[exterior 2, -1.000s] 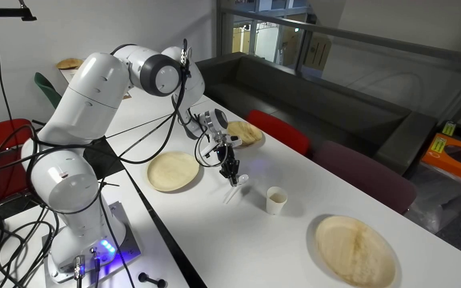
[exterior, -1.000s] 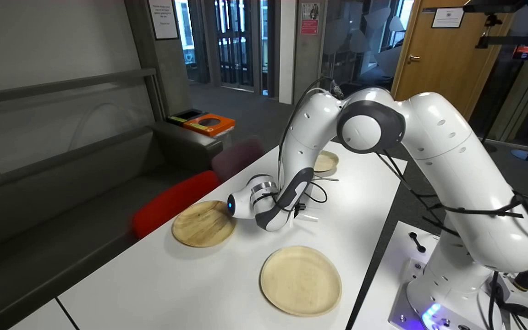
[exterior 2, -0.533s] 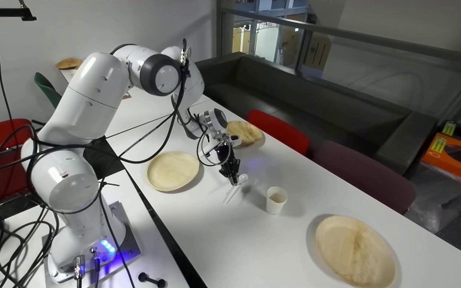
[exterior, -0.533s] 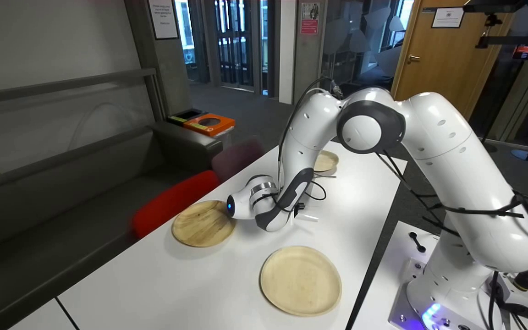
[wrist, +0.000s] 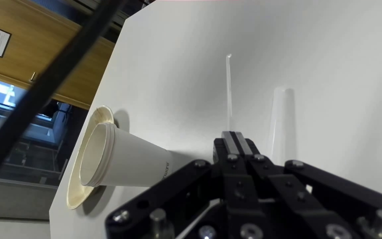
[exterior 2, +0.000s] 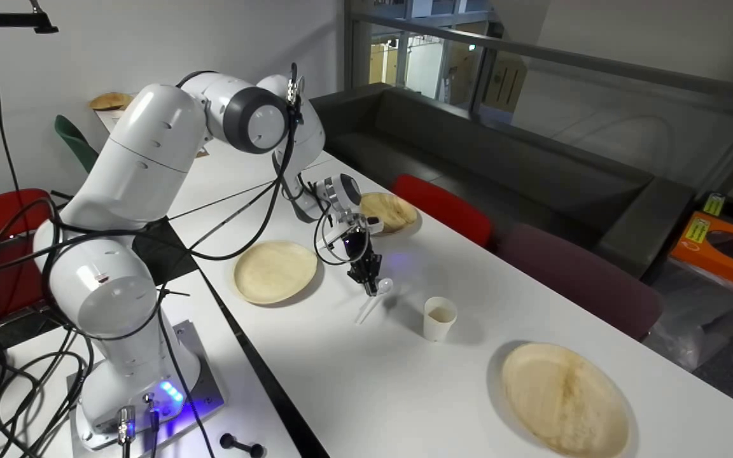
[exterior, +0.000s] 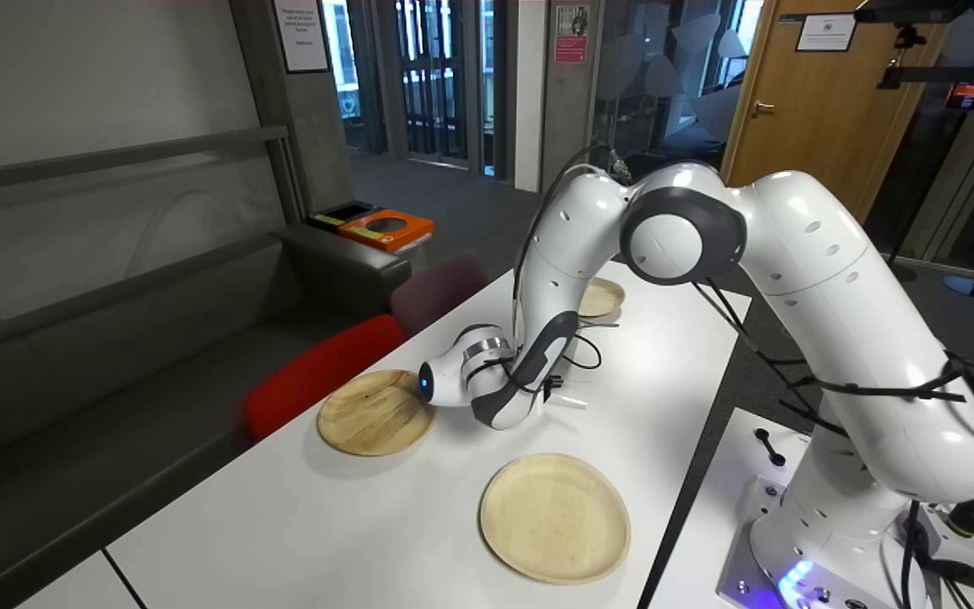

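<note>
The gripper (wrist: 234,139) points more forward than down, low over a white table (exterior 2: 366,388). Its jaws are drawn together and appear to pinch a translucent plastic spoon (wrist: 229,93) set on edge; the handle extends ahead of the fingertips in the wrist view. A flat handle (wrist: 283,122) lies on the tabletop just right of the jaws in that view. To their left, a paper cup (wrist: 138,159) stands upright, between the jaws and an oval plate (wrist: 75,189).

In an exterior view, a round pale plate (exterior 2: 274,272) lies left of the jaws, and a grained plate (exterior 2: 389,212) lies behind them. Past the table edge, beyond the jaws, are a red chair (exterior 2: 446,207), a maroon chair (exterior 2: 579,280) and a dark grey sofa (exterior 2: 500,146). A wooden door (exterior: 808,110) is well apart from the jaws.
</note>
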Controlling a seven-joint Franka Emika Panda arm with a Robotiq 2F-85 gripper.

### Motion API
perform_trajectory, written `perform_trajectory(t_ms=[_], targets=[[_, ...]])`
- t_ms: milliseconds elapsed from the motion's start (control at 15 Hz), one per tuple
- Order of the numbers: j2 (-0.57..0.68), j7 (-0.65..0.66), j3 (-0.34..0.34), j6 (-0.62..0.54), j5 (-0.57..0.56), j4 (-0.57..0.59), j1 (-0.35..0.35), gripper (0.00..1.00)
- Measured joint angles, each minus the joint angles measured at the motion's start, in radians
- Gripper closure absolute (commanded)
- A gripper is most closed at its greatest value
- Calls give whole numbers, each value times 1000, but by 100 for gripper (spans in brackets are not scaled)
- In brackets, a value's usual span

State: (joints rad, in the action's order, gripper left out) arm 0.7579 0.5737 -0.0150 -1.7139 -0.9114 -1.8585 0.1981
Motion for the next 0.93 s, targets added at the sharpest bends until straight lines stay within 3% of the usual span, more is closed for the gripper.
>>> perform_trajectory(t_ms=[867, 933], targets=[[22, -1, 0, 0, 0, 5, 3, 100], [22, -1, 0, 0, 0, 6, 5, 74]])
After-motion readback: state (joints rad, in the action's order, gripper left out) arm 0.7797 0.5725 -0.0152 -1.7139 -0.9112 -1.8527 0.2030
